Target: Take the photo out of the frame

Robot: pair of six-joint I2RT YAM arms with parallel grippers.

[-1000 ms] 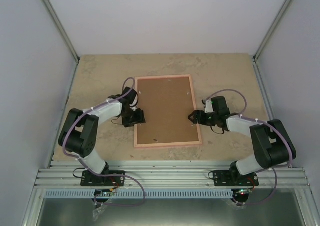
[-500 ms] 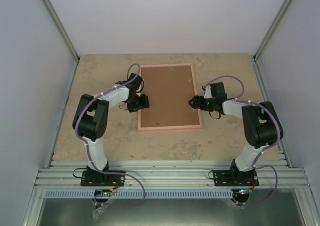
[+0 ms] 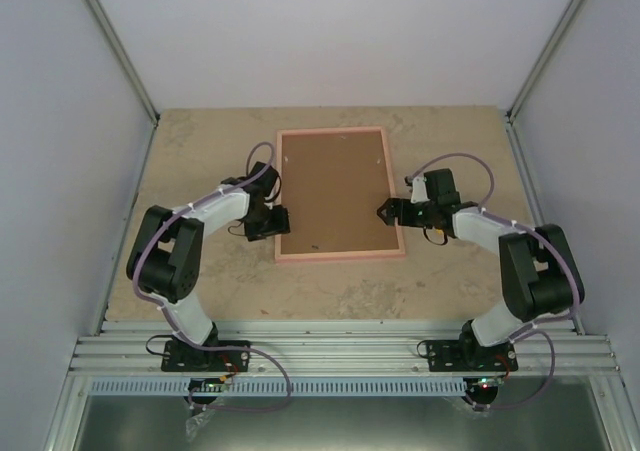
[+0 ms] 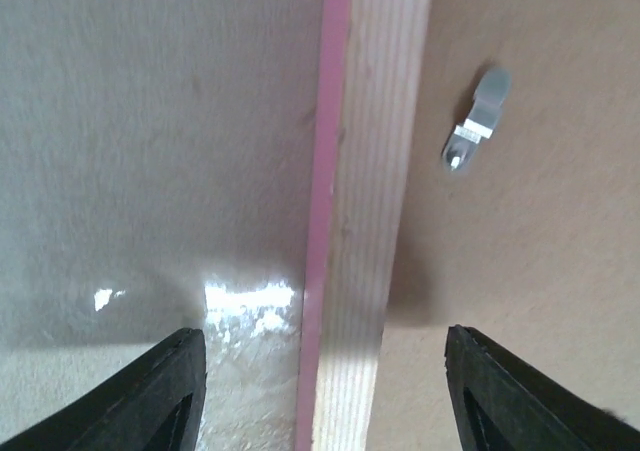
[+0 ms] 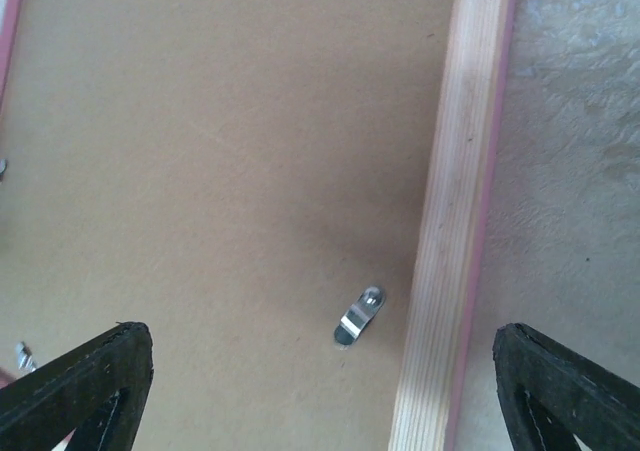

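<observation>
The pink frame (image 3: 339,195) lies face down on the table, its brown backing board up. The photo is hidden under the board. My left gripper (image 3: 277,221) is open at the frame's left rail near its front corner; in the left wrist view (image 4: 325,391) its jaws straddle the pink and bare-wood rail (image 4: 355,221), beside a small metal clip (image 4: 477,121). My right gripper (image 3: 384,212) is open at the right rail; in the right wrist view (image 5: 330,391) its jaws straddle the rail (image 5: 455,221) and a metal clip (image 5: 358,316) on the board.
The beige stone-pattern table (image 3: 200,151) is walled on the left, back and right by pale panels. An aluminium rail (image 3: 340,351) with both arm bases runs along the near edge. Purple cables loop off both arms.
The frame slid away from the arms and squared up between one second and half a second ago. Since then both grippers have shifted slightly nearer along the frame's side rails.
</observation>
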